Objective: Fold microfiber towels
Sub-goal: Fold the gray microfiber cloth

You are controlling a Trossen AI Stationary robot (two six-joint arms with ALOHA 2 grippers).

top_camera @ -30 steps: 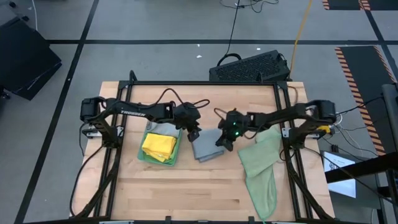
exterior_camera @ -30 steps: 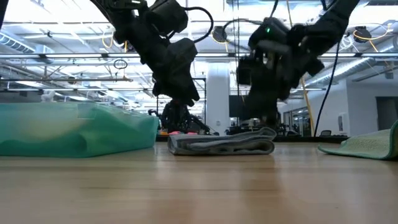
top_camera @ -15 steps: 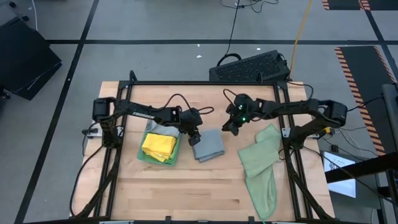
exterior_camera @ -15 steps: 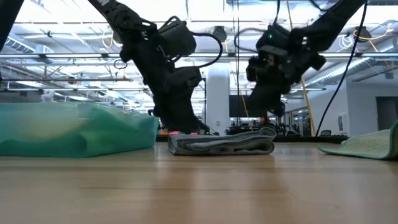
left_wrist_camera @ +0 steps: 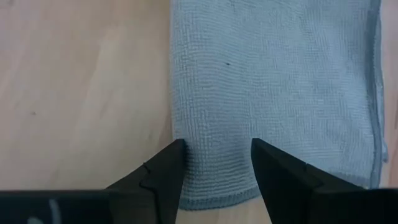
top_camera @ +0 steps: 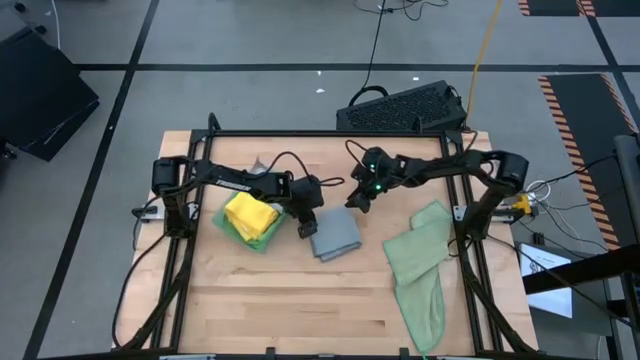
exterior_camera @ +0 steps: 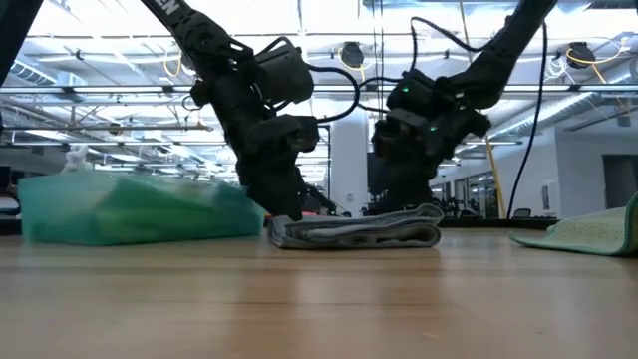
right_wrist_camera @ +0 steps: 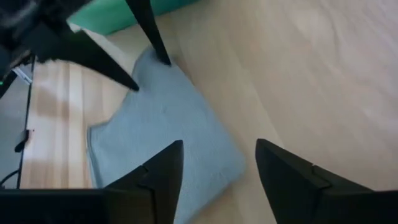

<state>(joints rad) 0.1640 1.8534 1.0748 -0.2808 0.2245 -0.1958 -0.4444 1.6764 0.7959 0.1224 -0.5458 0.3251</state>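
Note:
A folded grey towel (top_camera: 335, 236) lies flat mid-table; it also shows in the low view (exterior_camera: 354, 227) and both wrist views (left_wrist_camera: 273, 81) (right_wrist_camera: 161, 130). My left gripper (top_camera: 306, 226) is open, its fingertips down at the towel's left end (exterior_camera: 282, 214), one on either side of a corner (left_wrist_camera: 214, 168). My right gripper (top_camera: 355, 198) is open and empty, above the towel's far edge (right_wrist_camera: 217, 168). A stack with a yellow towel on green and teal ones (top_camera: 248, 218) lies left of my left gripper. Pale sage towels (top_camera: 420, 265) lie spread at the right. My left gripper comes slanting down from the table's left at the grey towel's left end, near a corner (left_wrist_camera: 211, 186). Its open fingers (left_wrist_camera: 163, 177) stand across that corner. I cannot tell whether they touch the cloth. The towel lies flat on the table.
Black frame rails (top_camera: 330, 134) run along the table's far and side edges. A black ribbed box (top_camera: 400, 108) sits beyond the far edge. Bare wood (top_camera: 300, 310) fills the near half. The sage towels reach to the near right edge (exterior_camera: 588, 231).
My right gripper has gone toward the far edge, then slightly left. My left gripper has come down toward the towel's left end. The yellow-topped stack has turned and slid toward the far edge. The grey towel has stayed put.

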